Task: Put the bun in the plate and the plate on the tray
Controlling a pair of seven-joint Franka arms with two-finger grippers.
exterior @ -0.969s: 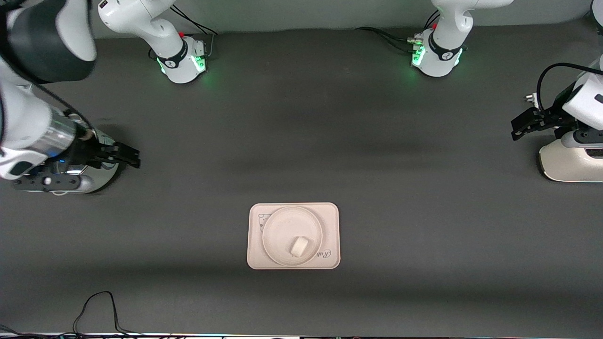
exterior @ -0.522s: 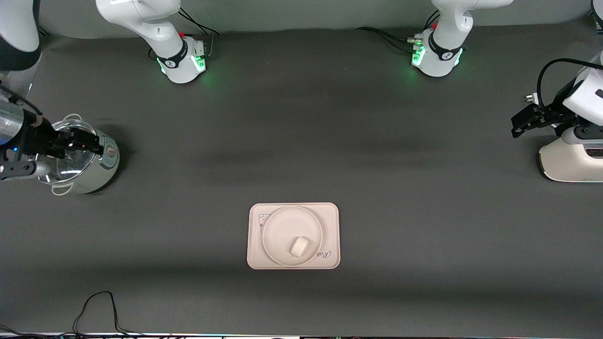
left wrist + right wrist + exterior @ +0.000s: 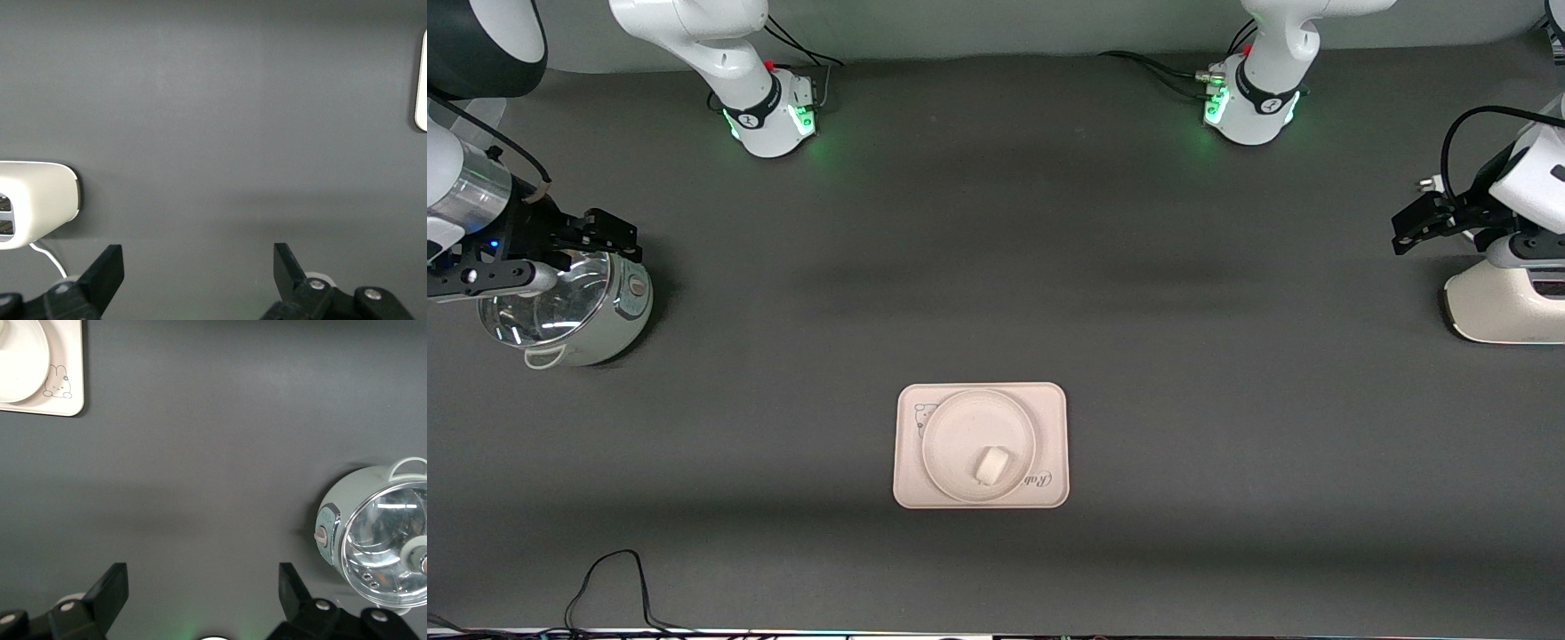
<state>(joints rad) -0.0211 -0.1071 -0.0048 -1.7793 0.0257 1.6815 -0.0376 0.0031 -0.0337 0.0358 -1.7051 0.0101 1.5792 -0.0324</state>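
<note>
The white bun [image 3: 991, 464] lies in the round cream-pink plate [image 3: 959, 425]. The plate sits on the rectangular tray [image 3: 1052, 411], in the middle of the table near the front camera. My right gripper [image 3: 612, 235] is open and empty, up over the rim of a pale green pot at the right arm's end. In the right wrist view [image 3: 200, 587] the jaws stand wide apart, and the tray [image 3: 70, 393] and plate [image 3: 20, 353] show at a corner. My left gripper [image 3: 1408, 233] is open and empty [image 3: 198, 270] by a white appliance. The tray's edge [image 3: 421, 87] shows in the left wrist view.
A pale green pot with a glass lid [image 3: 560, 307] stands at the right arm's end and also shows in the right wrist view [image 3: 380, 533]. A white appliance [image 3: 1498, 302] stands at the left arm's end and shows in the left wrist view [image 3: 33, 200]. A black cable [image 3: 609, 578] lies by the front edge.
My right gripper has drawn back toward its end of the table and shifted toward the robot bases, uncovering the pot. The left gripper, bun, plate and tray have not moved.
</note>
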